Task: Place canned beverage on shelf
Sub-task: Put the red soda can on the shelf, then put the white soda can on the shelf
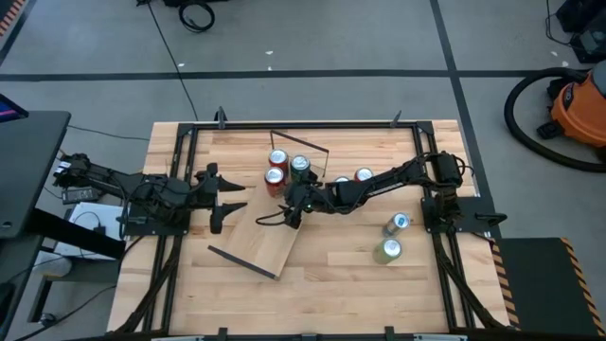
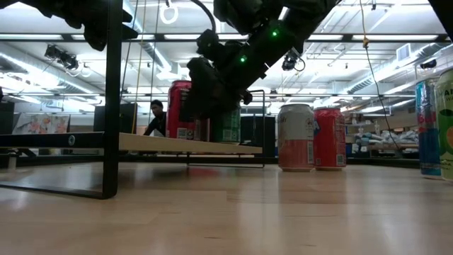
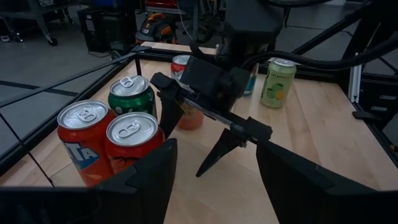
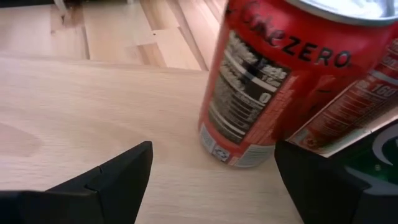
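right gripper (image 1: 289, 210) is over the shelf (image 1: 260, 242), jaws wide open and empty. three cans (image 1: 276, 178) stand on the shelf's far end, four more wait on the table (image 1: 341, 284). i'd back off straight and level, clear of the red can (image 4: 292, 81). left gripper (image 1: 230, 200) idles open beside the shelf.

Workshop; shop vacuum (image 1: 576, 104), taped floor (image 1: 312, 74)
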Robot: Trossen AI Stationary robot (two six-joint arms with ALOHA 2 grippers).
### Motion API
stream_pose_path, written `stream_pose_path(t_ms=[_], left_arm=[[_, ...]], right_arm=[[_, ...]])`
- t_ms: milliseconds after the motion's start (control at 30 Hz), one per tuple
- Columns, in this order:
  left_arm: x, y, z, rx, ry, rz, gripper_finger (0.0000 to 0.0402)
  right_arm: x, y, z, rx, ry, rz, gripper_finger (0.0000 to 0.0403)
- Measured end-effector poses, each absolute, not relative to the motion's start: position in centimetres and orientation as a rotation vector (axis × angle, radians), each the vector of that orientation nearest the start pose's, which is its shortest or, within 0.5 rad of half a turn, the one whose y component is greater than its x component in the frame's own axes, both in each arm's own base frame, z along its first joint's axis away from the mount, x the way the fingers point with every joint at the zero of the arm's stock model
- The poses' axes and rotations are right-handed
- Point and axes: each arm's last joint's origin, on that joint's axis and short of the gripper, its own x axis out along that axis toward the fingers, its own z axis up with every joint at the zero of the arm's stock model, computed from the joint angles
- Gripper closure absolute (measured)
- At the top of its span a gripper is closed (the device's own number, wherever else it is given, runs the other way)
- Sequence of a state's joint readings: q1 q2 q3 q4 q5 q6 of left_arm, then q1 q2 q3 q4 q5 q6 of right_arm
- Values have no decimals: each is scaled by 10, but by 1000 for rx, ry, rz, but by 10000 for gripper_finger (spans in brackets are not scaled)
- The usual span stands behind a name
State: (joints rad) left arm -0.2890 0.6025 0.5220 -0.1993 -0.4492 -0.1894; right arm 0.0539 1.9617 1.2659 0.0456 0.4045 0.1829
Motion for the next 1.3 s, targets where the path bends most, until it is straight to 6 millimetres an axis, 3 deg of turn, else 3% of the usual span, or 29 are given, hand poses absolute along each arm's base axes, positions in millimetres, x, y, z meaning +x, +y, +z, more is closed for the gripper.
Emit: stream_pose_path(t_ms=[233,367,633,800,933,1167,1300], left_arm=[[139,-28,267,-88,245,183,170],[139,-28,268,-93,244,183,170],[139,-28,268,-94,243,183,170],[139,-28,268,-94,243,183,170],[139,-28,268,-95,243,183,170],[139,-28,268,-98,244,184,170],[139,-28,267,-96,248,184,170]], right_arm=[[420,31,180,19,596,-396,54],[409,36,187,17,685,-400,54],[374,35,232,-12,846,-404,54],[345,21,253,8,965,-421,54],[333,3,262,27,1004,-465,51],[328,-25,251,107,1108,-429,9],[322,-31,242,106,1159,-445,8]])
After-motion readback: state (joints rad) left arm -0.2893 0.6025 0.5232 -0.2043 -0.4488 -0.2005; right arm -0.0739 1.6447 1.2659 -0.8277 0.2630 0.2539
